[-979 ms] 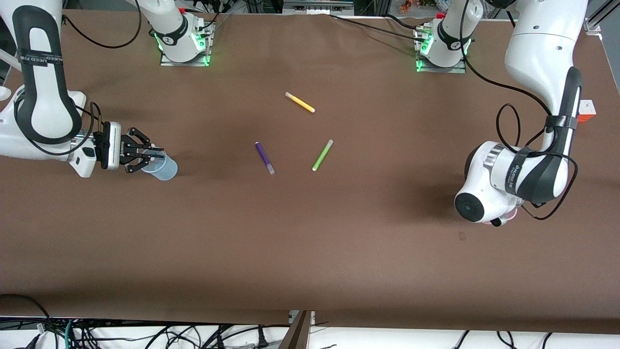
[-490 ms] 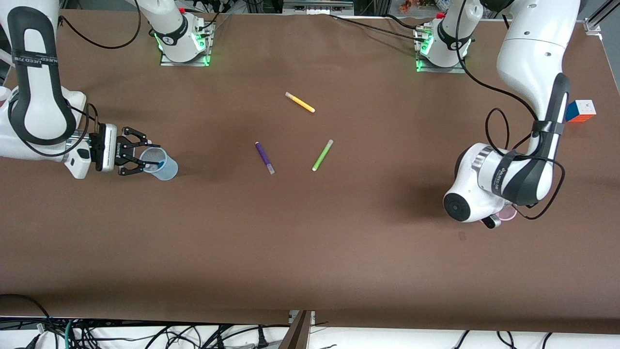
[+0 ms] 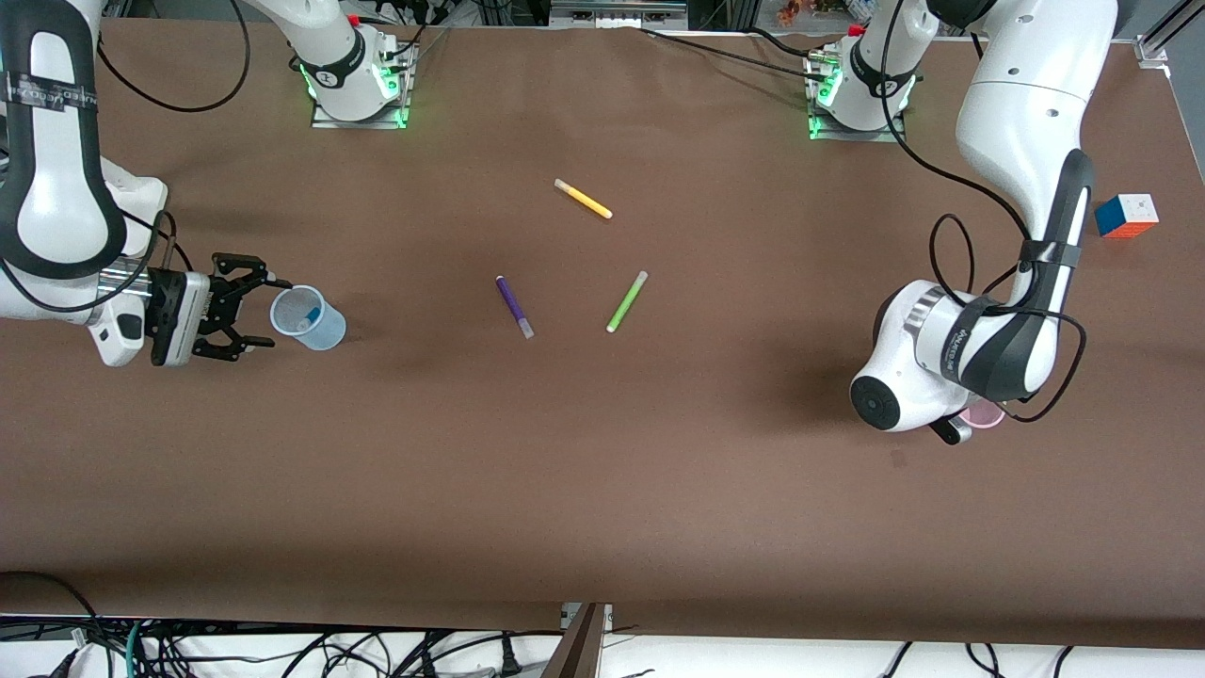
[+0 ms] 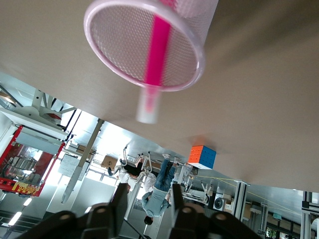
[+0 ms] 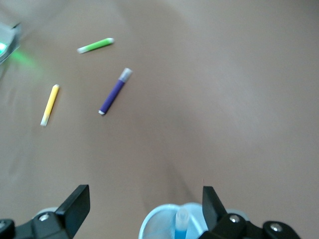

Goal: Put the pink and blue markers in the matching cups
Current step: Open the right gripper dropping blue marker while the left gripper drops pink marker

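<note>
While the blue marker [image 3: 307, 321] is standing inside the pale blue cup [image 3: 308, 318] toward the right arm's end of the table, the right gripper [image 3: 247, 307] is hovering just beside that cup with its fingers spread wide apart, gripping nothing. From the right wrist view, the cup's rim and the marker's pale cap are showing between the two dark fingertips, without touching them.

Toward the left arm's end, the pink marker [image 4: 153, 64] is leaning inside the pale pink cup [image 4: 115, 70], its pale cap sticking out past the rim. The left gripper [image 4: 145, 199] is pointing past that cup from a short way off, its fingers sitting close together with only a narrow gap and holding nothing. In the front view the left arm is hiding most of the pink cup, with only a sliver of rim peeking out.

Lying on the brown table [image 3: 602, 490] near its middle are a purple marker [image 3: 514, 306], a lime-green marker [image 3: 626, 301] beside it, and a yellow marker [image 3: 583, 199] farther from the front camera. A colourful cube [image 3: 1126, 215] is resting near the table edge at the left arm's end.
</note>
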